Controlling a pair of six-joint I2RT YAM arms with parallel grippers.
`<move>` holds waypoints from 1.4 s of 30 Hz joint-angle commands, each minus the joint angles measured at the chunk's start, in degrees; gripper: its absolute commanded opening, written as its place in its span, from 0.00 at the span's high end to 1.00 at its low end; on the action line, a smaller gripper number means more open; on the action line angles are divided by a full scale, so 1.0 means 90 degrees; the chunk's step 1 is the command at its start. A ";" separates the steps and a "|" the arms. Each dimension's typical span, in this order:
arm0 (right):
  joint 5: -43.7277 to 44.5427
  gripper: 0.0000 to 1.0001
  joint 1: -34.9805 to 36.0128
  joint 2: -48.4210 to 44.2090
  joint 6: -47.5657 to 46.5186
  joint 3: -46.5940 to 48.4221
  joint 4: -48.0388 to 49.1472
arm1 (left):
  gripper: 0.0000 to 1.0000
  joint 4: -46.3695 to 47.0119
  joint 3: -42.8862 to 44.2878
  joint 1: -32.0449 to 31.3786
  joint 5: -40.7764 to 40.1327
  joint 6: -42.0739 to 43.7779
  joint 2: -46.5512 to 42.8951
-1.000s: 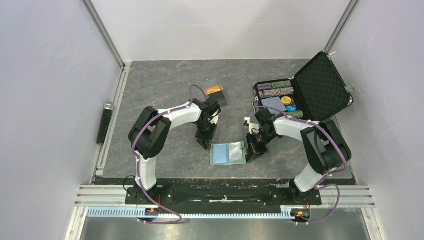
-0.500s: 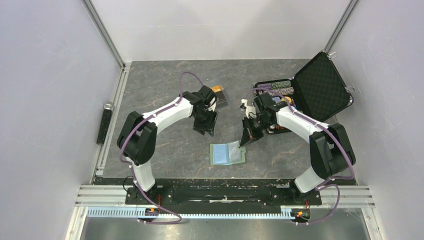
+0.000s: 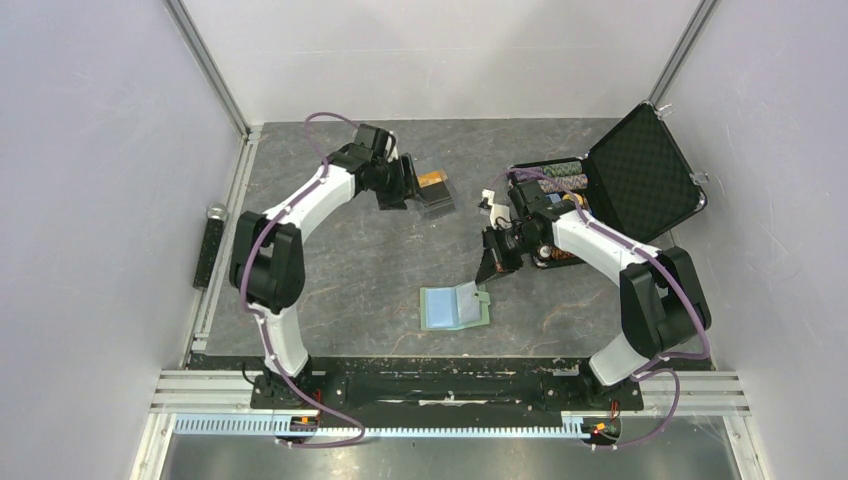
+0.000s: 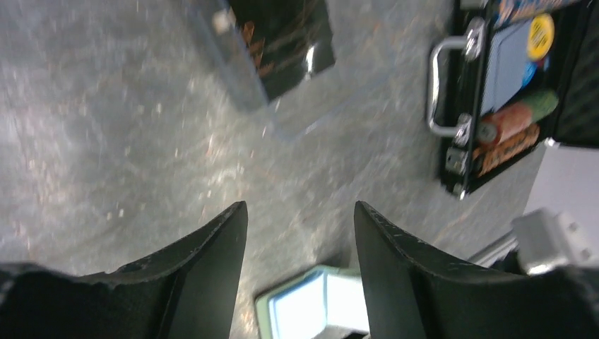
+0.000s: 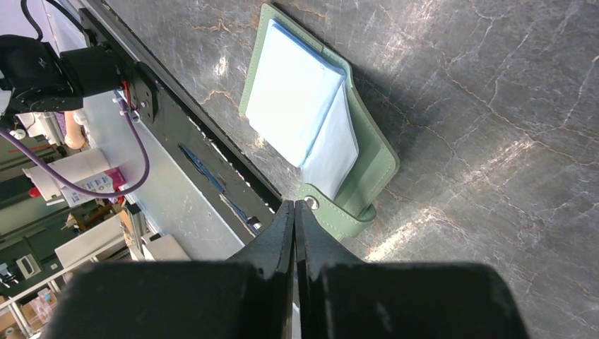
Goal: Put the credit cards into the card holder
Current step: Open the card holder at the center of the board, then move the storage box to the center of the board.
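Orange-dark credit cards (image 3: 435, 190) just ahead of left claw (image 4: 300, 212), spread, empty; card holder (image 5: 311, 120) open beneath right claw (image 5: 294, 205), pressed together. We judge reach step; next straddle top card, pinch.

Pale green card holder (image 3: 455, 307), light blue pockets inside. Orange-gold and dark grey-black credit cards (image 3: 434, 187). Dark grey marbled desk (image 3: 330, 260), pale veins. Black case (image 3: 645, 165), silver edges, striped chips (image 3: 560, 176).

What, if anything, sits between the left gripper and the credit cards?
Nothing visible. The left gripper, jaws open, faces the credit cards across bare table; the black case lies off to the side.
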 commanded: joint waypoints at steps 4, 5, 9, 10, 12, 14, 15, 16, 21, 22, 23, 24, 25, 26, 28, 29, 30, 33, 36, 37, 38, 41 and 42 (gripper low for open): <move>-0.0133 1.00 0.0009 -0.0034 0.0172 -0.0005 0.0213 | 0.36 -0.0001 0.1658 -0.0047 -0.0534 -0.0584 0.1369; -0.0133 1.00 0.0005 -0.0034 0.0189 0.0015 0.0222 | 0.36 -0.0136 0.1844 -0.0045 -0.0637 -0.0538 0.1545; -0.0142 1.00 0.0004 -0.0028 0.0234 0.0106 0.0223 | 0.40 -0.0688 0.2581 -0.0048 -0.1166 -0.0245 0.2079; -0.0152 1.00 0.0010 -0.0024 0.0226 0.0110 0.0220 | 0.42 -0.0746 0.2684 -0.0048 -0.1221 -0.0174 0.2175; -0.0190 1.00 0.0038 0.0028 0.0194 0.0131 0.0216 | 0.48 -0.0902 0.2862 -0.0053 -0.1261 -0.0015 0.2332; -0.0218 1.00 0.0108 0.0115 0.0139 0.0148 0.0208 | 0.56 -0.1044 0.2973 -0.0045 -0.1260 0.0147 0.2430; -0.0211 1.00 0.0173 0.0187 0.0102 0.0164 0.0187 | 0.61 -0.1076 0.2958 -0.0044 -0.1286 0.0214 0.2432; -0.0194 1.00 0.0247 0.0285 0.0065 0.0206 0.0161 | 0.65 -0.1121 0.2938 -0.0051 -0.1331 0.0291 0.2414; 0.0102 1.00 0.0788 0.0705 -0.0068 0.0518 0.0043 | 0.83 -0.1271 0.2650 -0.0053 -0.1584 0.0682 0.2067; 0.0227 1.00 0.0895 0.0791 -0.0080 0.0571 0.0014 | 0.86 -0.1296 0.2567 -0.0047 -0.1633 0.0742 0.1963; 0.0391 1.00 0.0991 0.0873 -0.0105 0.0620 -0.0024 | 0.88 -0.1337 0.2471 -0.0049 -0.1702 0.0815 0.1870; 0.0582 1.00 0.1036 0.0971 -0.0132 0.0654 -0.0070 | 0.90 -0.1359 0.2373 -0.0051 -0.1764 0.0889 0.1777; 0.0771 1.00 0.1063 0.1046 -0.0137 0.0672 -0.0107 | 0.92 -0.1393 0.2292 -0.0039 -0.1824 0.0946 0.1695; 0.0910 1.00 0.1088 0.1095 -0.0163 0.0652 -0.0111 | 0.93 -0.1407 0.2171 -0.0040 -0.1837 0.0993 0.1578; 0.1230 1.00 0.1088 0.1177 -0.0193 0.0597 -0.0126 | 0.94 -0.1419 0.1901 -0.0016 -0.1859 0.1018 0.1387; 0.1390 1.00 0.1084 0.1201 -0.0228 0.0567 -0.0137 | 0.95 -0.1419 0.1689 -0.0013 -0.1848 0.0974 0.1281; 0.1482 1.00 0.1078 0.1230 -0.0252 0.0526 -0.0148 | 0.95 -0.1368 0.1508 0.0010 -0.1821 0.0920 0.1139; 0.1590 1.00 0.1084 0.1286 -0.0314 0.0358 -0.0091 | 0.95 -0.1089 0.0741 0.0011 -0.1786 0.0693 0.0669; 0.1625 1.00 0.1085 0.1313 -0.0320 0.0134 0.0067 | 0.92 -0.0843 -0.0031 0.0009 -0.1707 0.0302 0.0129; 0.1629 1.00 0.1090 0.1328 -0.0318 0.0078 0.0135 | 0.91 -0.0768 -0.0246 0.0000 -0.1678 0.0188 -0.0018; 0.1633 1.00 0.1086 0.1338 -0.0316 0.0006 0.0180 | 0.89 -0.0695 -0.0506 -0.0011 -0.1668 0.0061 -0.0196; 0.1642 1.00 0.1095 0.1373 -0.0321 -0.0126 0.0278 | 0.82 -0.0489 -0.1155 -0.0075 -0.1674 -0.0251 -0.0756; 0.1658 1.00 0.1096 0.1382 -0.0328 -0.0162 0.0315 | 0.78 -0.0437 -0.1287 -0.0116 -0.1680 -0.0305 -0.0900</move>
